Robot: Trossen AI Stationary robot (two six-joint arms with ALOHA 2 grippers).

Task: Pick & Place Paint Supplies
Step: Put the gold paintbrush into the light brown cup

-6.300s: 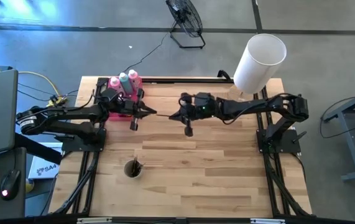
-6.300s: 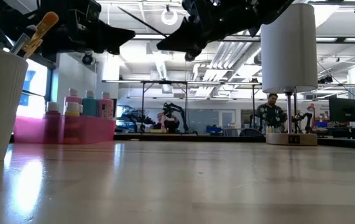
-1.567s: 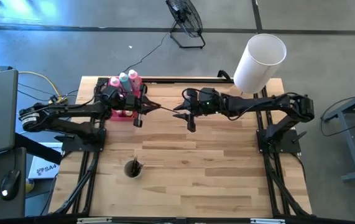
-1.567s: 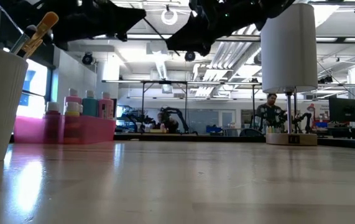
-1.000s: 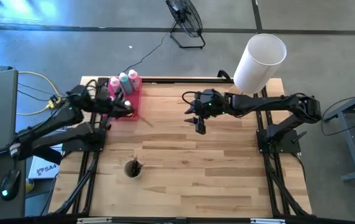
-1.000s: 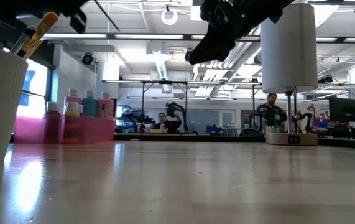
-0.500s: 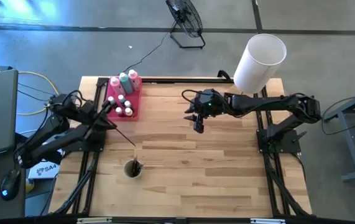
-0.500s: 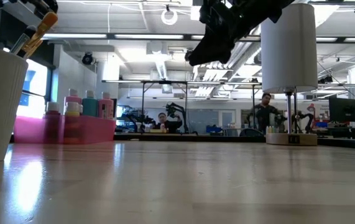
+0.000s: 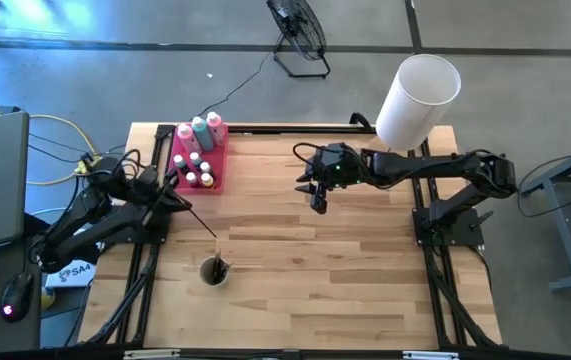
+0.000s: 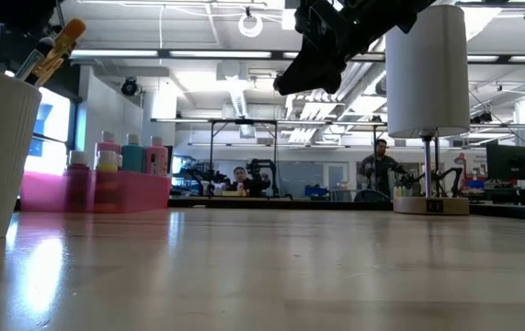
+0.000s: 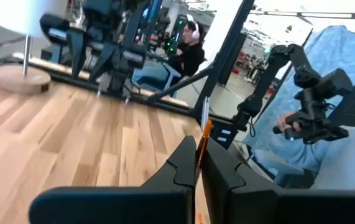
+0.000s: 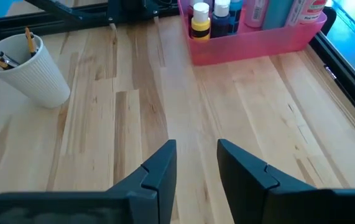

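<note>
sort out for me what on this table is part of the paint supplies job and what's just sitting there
Part of the job:
- squeeze bottles, two pink and one teal
- tiny paint pots
- thin brush clamped in the left hand
- brushes standing in the white cup
- pink tray

Just sitting there:
- white lampshade
- floor fan

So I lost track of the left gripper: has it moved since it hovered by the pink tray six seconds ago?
Yes. The left gripper has swung away from the pink rectangular tray, toward the table's near-left side, gripping a thin dark brush.
</note>
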